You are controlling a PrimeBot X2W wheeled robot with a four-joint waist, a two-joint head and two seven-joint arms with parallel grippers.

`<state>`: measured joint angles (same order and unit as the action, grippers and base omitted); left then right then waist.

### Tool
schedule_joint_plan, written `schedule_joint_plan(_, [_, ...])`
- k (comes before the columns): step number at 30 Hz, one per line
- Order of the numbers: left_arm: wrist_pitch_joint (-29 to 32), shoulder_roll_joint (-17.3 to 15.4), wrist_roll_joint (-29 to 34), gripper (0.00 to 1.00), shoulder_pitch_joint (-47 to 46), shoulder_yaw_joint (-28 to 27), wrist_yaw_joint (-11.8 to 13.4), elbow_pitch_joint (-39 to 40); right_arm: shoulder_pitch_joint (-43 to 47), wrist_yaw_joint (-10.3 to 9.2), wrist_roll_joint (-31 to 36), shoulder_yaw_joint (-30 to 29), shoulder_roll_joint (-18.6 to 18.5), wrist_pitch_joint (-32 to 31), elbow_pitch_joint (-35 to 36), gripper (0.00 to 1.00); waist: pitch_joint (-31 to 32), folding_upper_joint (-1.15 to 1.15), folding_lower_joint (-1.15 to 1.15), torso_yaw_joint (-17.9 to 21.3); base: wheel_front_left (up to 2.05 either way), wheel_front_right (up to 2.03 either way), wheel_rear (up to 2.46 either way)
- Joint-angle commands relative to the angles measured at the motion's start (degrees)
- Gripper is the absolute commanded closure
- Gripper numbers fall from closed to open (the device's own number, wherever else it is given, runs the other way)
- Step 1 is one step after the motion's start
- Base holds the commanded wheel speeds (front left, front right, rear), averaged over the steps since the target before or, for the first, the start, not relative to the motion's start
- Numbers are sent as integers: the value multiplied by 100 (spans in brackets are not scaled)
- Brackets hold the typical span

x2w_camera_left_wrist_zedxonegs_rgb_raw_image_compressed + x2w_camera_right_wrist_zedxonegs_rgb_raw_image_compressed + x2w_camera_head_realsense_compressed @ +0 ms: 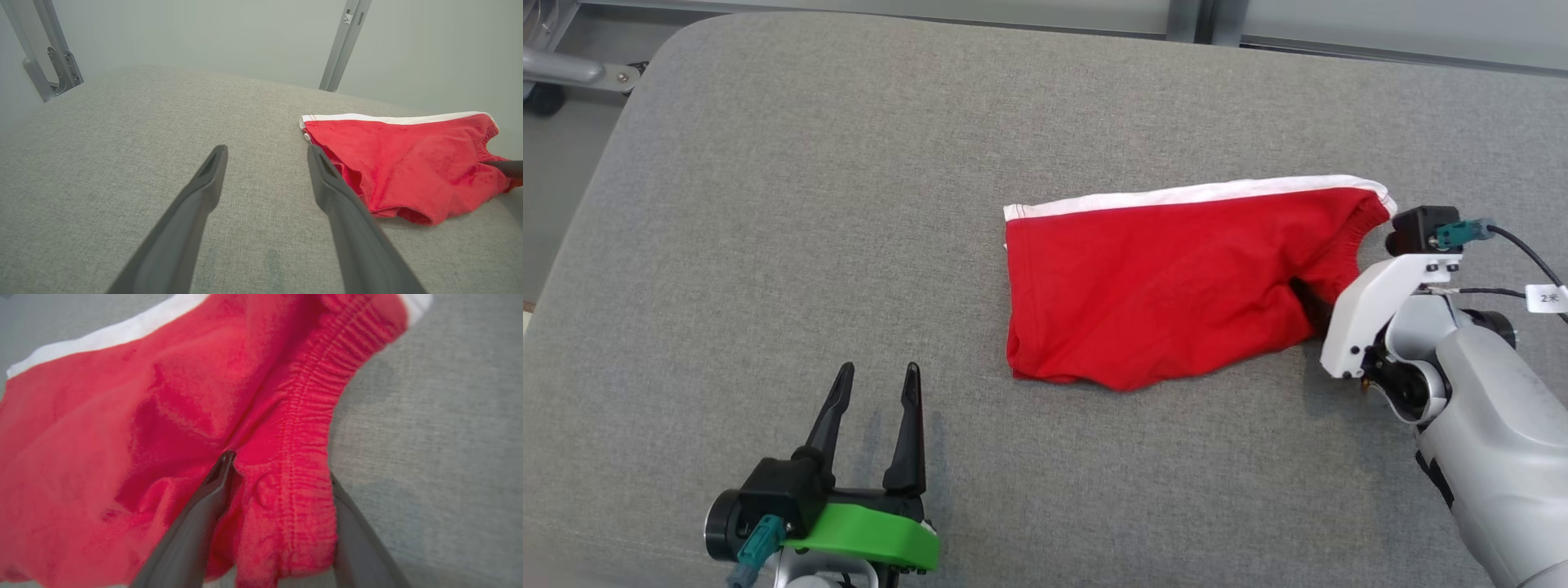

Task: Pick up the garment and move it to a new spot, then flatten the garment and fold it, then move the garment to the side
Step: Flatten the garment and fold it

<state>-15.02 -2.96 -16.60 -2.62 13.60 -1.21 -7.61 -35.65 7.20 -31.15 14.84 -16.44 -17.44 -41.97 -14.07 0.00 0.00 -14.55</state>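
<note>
Red garment (1168, 294) lies right of centre on grey padded surface (849, 163). Right gripper (280, 469) at its right end, jaws apart, straddling waistband (302, 428). Left gripper (880, 369) spread wide near front edge, well apart from it.

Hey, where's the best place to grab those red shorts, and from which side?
Take the gathered elastic waistband at the red shorts' right end, coming in low from the right. It is bunched into a thick ridge, while the rest lies flatter on the grey cushion; the right gripper, fingers open, straddles it.
</note>
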Motion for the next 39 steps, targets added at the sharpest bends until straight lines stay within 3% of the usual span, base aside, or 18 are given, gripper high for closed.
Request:
schedule_joint_plan(1, [-16,6,5,0,-46,-10,22,4,178,49,-486,329,124,-307,105,100,6,0,0,20,0,0,0])
schedule_joint_plan(5, [-16,5,56,0,31,-90,19,-14,247,25,-1484,594,-363,-648,637,100,75,0,0,124,0,0,0])
schedule_joint_plan(6, [-16,5,56,0,31,-90,19,-14,247,25,-1484,594,-363,-648,637,100,75,0,0,124,0,0,0])
schedule_joint_plan(11, [-16,5,109,0,128,-181,-42,-41,387,25,-2530,485,-1164,-1274,1095,100,210,0,0,285,0,0,0])
schedule_joint_plan(17, [-16,4,129,0,116,-149,-101,-110,578,27,-2984,7,-2176,-1794,1186,100,279,0,0,337,0,0,0])
schedule_joint_plan(23, [-16,3,133,0,176,-197,-52,-43,736,28,-3307,-255,-2298,-2077,2158,100,189,0,0,400,0,0,0])
schedule_joint_plan(26, [-15,3,118,0,181,-258,-14,22,953,28,-3053,12,-2014,-2232,3108,100,91,0,0,517,0,0,0])
schedule_joint_plan(29, [-16,4,159,0,141,-250,-50,11,1002,28,-2641,216,-1492,-2138,3374,100,33,0,0,615,0,0,0])
schedule_joint_plan(35, [-16,2,380,0,-36,-234,-95,-113,714,28,-1512,600,-50,-1865,2803,100,-24,0,0,752,0,0,0])
schedule_joint_plan(39, [-16,2,455,0,-56,-281,-136,-211,521,28,-1056,694,645,-1737,2282,100,8,0,0,754,0,0,0])
